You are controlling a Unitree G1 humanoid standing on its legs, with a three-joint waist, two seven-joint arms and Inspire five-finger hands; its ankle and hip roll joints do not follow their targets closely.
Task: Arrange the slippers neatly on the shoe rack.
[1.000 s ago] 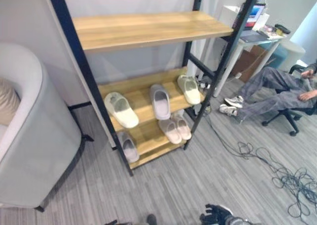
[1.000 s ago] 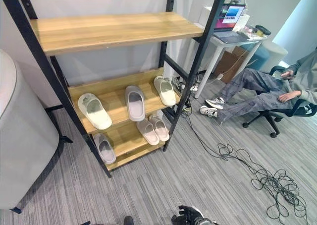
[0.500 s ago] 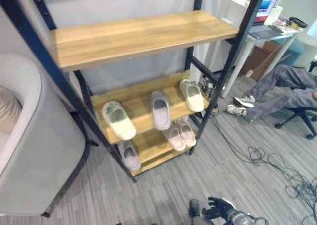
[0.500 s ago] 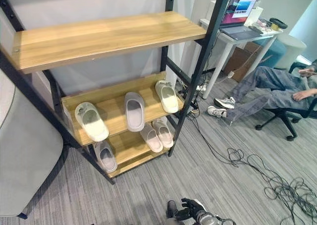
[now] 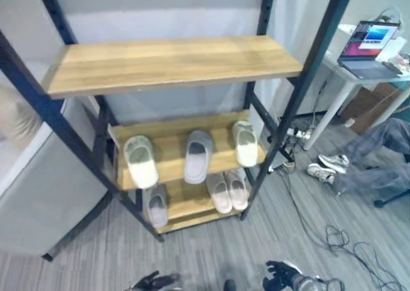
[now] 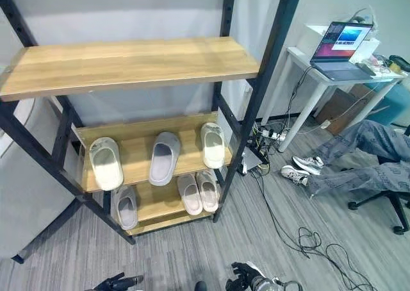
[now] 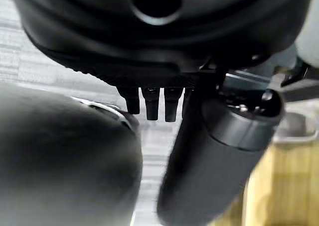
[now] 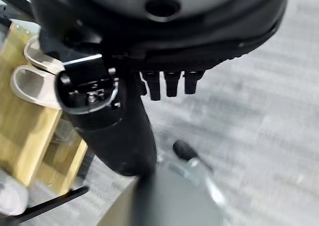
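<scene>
Shoe rack [image 6: 256, 105], black frame, wooden shelves: three slippers on middle shelf, cream [image 6: 106, 163], grey [image 6: 164, 157], cream [image 6: 213, 145]; three on bottom shelf, one grey [image 6: 126, 207] apart at left, pale pair [image 6: 198, 191] side by side. Left hand [image 5: 152, 281] and right hand [image 5: 280, 279] low over carpet, fingers relaxed, holding nothing
</scene>
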